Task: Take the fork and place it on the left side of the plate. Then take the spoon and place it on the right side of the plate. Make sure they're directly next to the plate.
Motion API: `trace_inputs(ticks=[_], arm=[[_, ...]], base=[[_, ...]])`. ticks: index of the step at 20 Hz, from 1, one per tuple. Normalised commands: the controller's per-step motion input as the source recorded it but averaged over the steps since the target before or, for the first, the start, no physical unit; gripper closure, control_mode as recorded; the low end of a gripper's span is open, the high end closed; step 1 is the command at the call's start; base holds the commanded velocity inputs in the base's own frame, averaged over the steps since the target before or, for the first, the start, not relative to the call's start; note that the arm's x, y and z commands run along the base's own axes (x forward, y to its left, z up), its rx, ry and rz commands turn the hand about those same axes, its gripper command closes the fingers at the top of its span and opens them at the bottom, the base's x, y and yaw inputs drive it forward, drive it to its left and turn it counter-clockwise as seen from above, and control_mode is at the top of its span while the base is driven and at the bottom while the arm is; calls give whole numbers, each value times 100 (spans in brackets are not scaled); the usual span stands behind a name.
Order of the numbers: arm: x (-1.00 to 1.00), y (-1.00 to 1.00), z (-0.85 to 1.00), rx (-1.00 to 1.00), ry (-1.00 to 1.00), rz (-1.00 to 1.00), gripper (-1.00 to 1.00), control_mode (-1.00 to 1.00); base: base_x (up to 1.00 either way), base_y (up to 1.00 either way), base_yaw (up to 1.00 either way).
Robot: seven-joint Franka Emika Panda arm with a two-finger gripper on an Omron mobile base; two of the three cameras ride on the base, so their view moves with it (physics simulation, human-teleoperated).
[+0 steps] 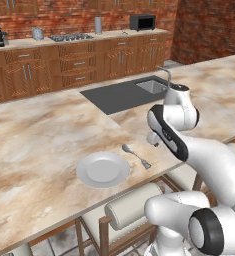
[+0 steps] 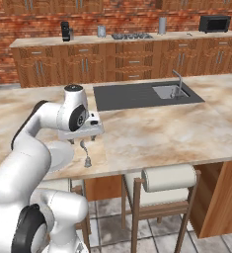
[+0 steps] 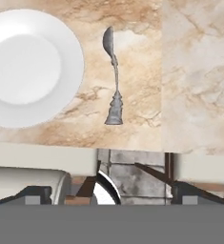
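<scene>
- The table [image 1: 34, 145] is a broad marble-topped island; a dark inset with a sink [image 1: 151, 86] and a tap lies toward its far side.
- Behind it, a run of wooden cabinets [image 2: 132, 62] stands along a brick wall, carrying a microwave [image 2: 214, 23], a hob, a coffee machine [image 2: 65, 30] and a grey roll.
- Padded stools [image 2: 162, 185] with wooden frames are tucked under the table's near edge.
- The white arm bends over the near edge of the table, its hand held above the surface and pointing down.
- The white round plate [image 1: 103, 169] lies flat on the table near its front edge; in the hand view it sits at the upper left [image 3: 30, 66].
- The jaws [image 2: 83, 142] hang released, spread wide with nothing between them, above the table just to the right of the plate.
- The spoon [image 3: 113, 76] lies flat on the table to the right of the plate, close by but not touching its rim, roughly below the hand. In the hand view its oval bowl points away from the table's front edge and its flared end toward that edge. In the left base view it lies slanted [image 1: 136, 156], just beyond the plate's right rim.
</scene>
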Motion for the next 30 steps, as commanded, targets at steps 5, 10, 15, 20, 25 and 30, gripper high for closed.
trace_inputs(ticks=[5,10,15,20,25,30], arm=[[-65,-31,41,0,0,-5,-100,-100],[-53,-8,47,0,0,-3,-100,-100],[-54,2,39,0,-7,-1,-100,-100],[-60,15,19,0,-16,0,-100,-100],[-78,8,3,0,-27,0,-100,-100],[-73,12,0,-1,-29,0,-100,100]], base=[[0,0,0],[0,0,0],[0,0,0],[0,0,0],[0,0,0],[-16,0,-1]])
